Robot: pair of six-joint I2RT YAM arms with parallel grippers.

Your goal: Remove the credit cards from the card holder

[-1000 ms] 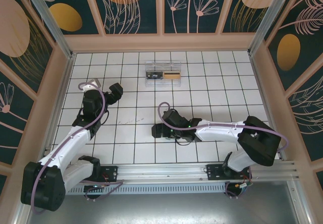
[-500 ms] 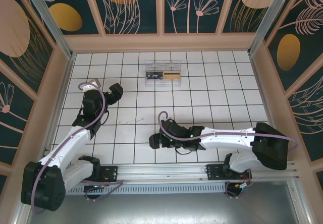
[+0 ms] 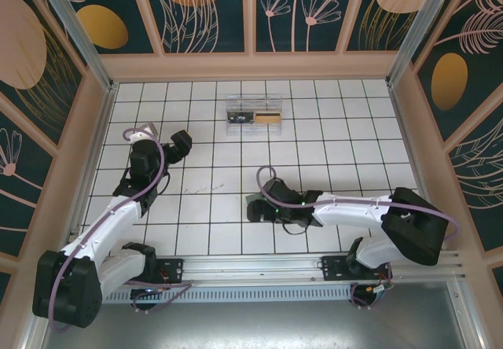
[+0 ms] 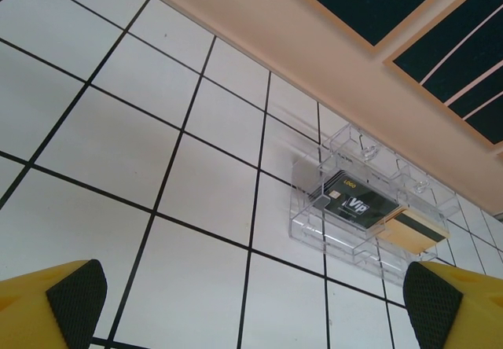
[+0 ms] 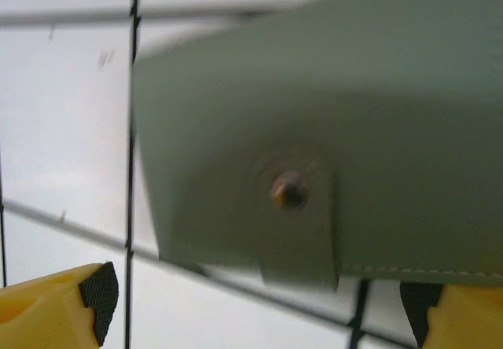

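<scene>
The grey-green card holder point(image 5: 330, 121) lies shut on the tiles, its snap strap facing my right gripper point(image 5: 258, 306). That gripper is open, its pads either side of the holder's near edge and nothing between them. From above, the right gripper point(image 3: 261, 206) sits low over the holder point(image 3: 251, 202), which is mostly hidden. A black credit card point(image 4: 354, 206) and a tan one point(image 4: 413, 231) lie in a clear box. My left gripper point(image 4: 253, 302) is open and empty, well short of that box; from above it point(image 3: 179, 143) hangs at the left.
The clear plastic box point(image 3: 253, 116) stands at the back middle of the tiled floor point(image 3: 204, 184), near the peach back wall point(image 3: 251, 66). Peach side walls close in the left and right. A metal rail point(image 3: 259, 269) runs along the near edge.
My right gripper dipped toward the near edge, then swung back to the right over the card holder. The left arm has not moved.
</scene>
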